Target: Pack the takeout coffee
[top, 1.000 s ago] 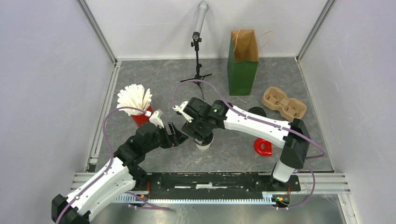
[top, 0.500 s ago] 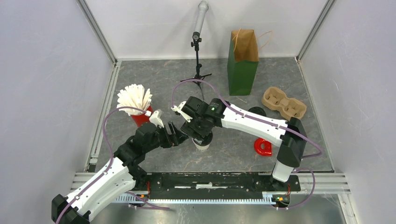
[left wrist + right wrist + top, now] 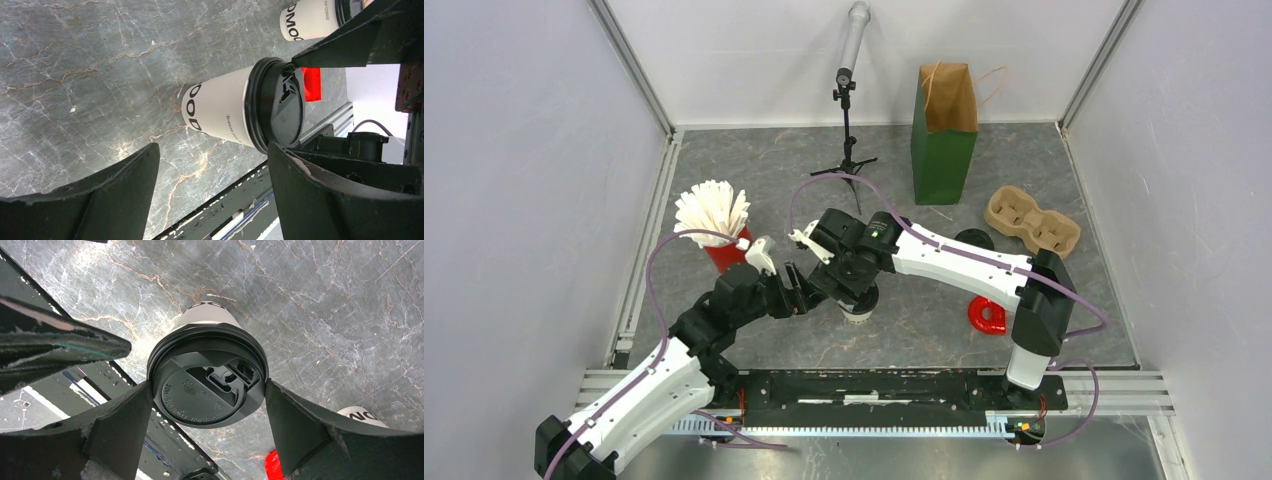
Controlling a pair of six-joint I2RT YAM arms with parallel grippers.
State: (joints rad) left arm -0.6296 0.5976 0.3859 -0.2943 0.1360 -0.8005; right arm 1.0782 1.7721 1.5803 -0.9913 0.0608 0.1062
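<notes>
The takeout coffee (image 3: 860,306) is a cream paper cup with a black lid (image 3: 207,382), upright on the grey table near the middle. My right gripper (image 3: 854,284) hangs straight over it, open, and its fingers (image 3: 122,410) flank the lid rim on both sides, very close to it. The left gripper (image 3: 808,291) is just left of the cup well above the table, open and empty. In the left wrist view the cup (image 3: 220,112) lies beyond the fingertips (image 3: 145,165). A second lidded cup (image 3: 974,241) stands further right, half hidden behind the right arm.
A tall green paper bag (image 3: 944,135) stands open at the back. To its right lies a brown cup carrier (image 3: 1032,222). There is a red cup of white sticks (image 3: 714,225) at the left, a red object (image 3: 987,316) at the right front and a microphone stand (image 3: 849,120) at the back.
The right arm has shifted slightly to the left over the cup and its jaws have spread a little. The left arm and the cup have stayed put.
</notes>
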